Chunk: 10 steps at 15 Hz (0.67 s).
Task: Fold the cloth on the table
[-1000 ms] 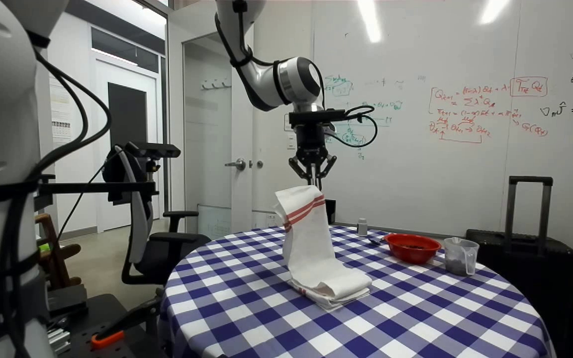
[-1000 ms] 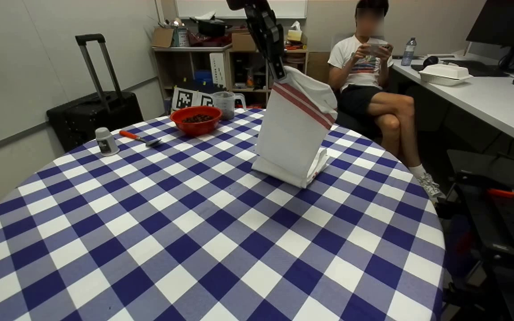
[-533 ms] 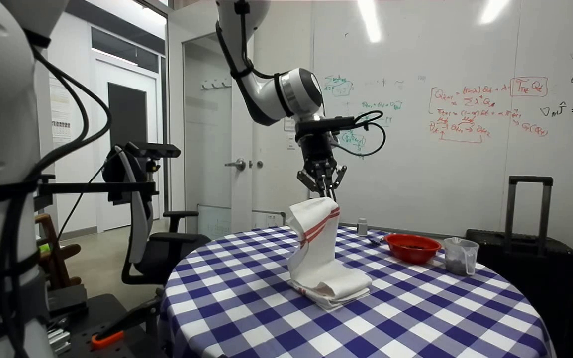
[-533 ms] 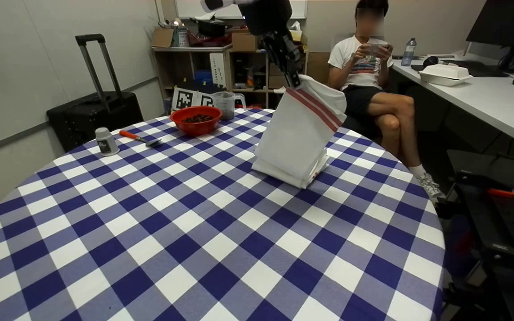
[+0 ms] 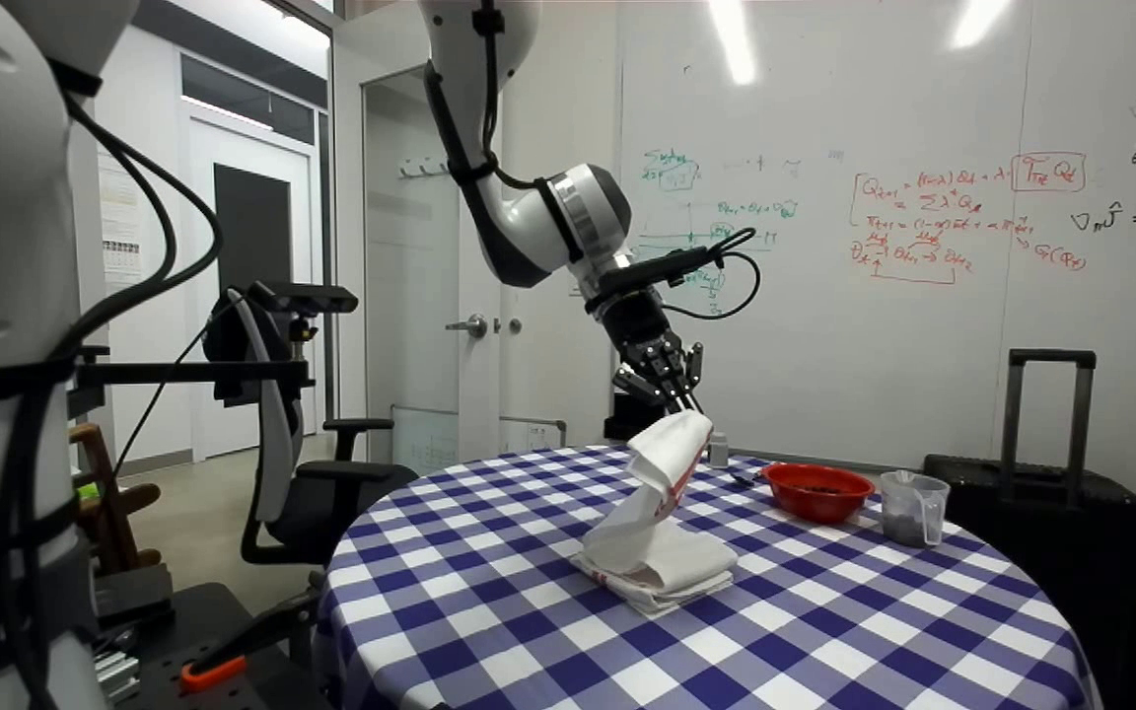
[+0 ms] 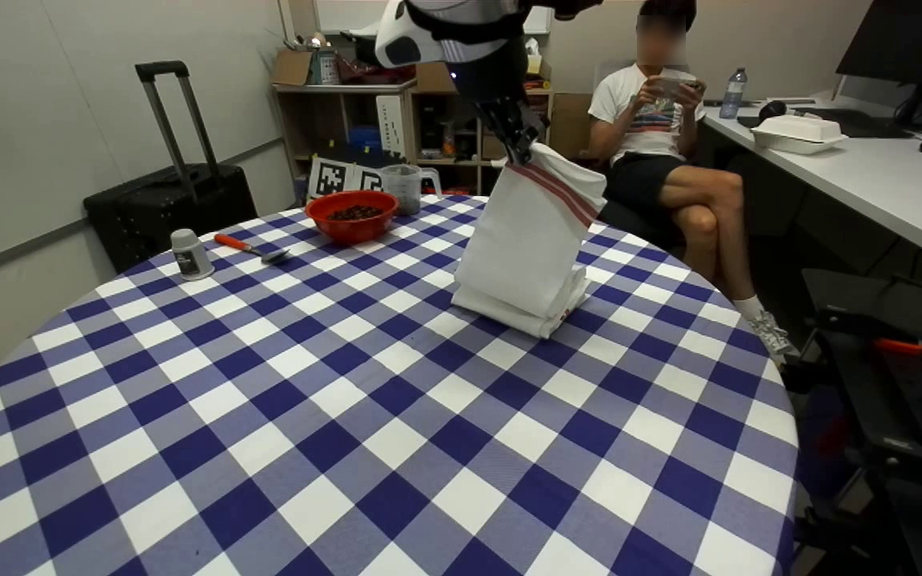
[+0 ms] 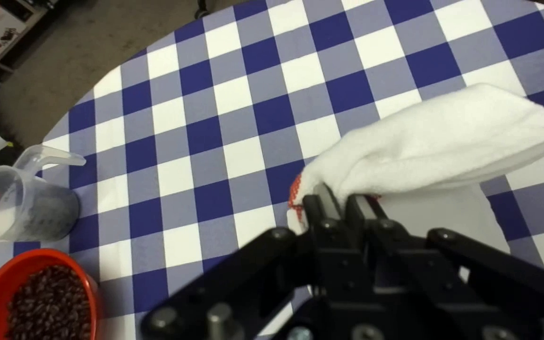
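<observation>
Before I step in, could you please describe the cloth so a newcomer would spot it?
Find the large round table. Above it, the pincer holds up part of the cloth, with folded layers beneath. Unlike the checked tablecloth, it is white with red stripes.

Cloth (image 7: 432, 139) apparently between the jaws

dish towel (image 6: 509, 256): white, red stripes | table (image 6: 269, 384): blue-and-white gingham | end effector (image 7: 340, 200): black | bowl (image 6: 351, 230): red | spoon handle (image 6: 230, 241): orange-red | suitcase (image 6: 169, 204): black | takeout container (image 6: 799, 132): white
</observation>
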Each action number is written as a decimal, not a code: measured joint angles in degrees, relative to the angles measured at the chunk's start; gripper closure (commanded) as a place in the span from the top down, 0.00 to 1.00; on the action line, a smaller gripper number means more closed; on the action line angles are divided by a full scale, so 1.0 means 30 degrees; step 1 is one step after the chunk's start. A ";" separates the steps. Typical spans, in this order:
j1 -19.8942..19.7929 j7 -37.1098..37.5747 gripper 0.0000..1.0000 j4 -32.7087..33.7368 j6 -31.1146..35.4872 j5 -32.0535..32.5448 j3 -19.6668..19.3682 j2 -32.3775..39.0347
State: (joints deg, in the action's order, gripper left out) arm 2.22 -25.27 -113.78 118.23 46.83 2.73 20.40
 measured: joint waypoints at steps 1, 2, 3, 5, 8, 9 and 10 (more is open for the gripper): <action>0.0001 0.0151 0.04 -0.0149 0.0058 0.0372 0.0000 0.0073; -0.0002 0.0263 0.04 -0.0282 0.0061 0.0599 0.0000 0.0171; -0.0005 0.0355 0.04 -0.0402 0.0061 0.0742 -0.0001 0.0283; -0.0011 0.0541 0.04 -0.0575 0.0059 0.0957 -0.0017 0.0528; -0.0028 0.0604 0.04 -0.0593 0.0054 0.1143 -0.0106 0.1007; -0.0031 0.0605 0.04 -0.0589 0.0054 0.1171 -0.0143 0.1162; -0.0032 0.0605 0.04 -0.0584 0.0054 0.1213 -0.0173 0.1326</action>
State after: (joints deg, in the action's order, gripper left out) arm 2.12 -23.46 -115.53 118.39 50.47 2.21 24.38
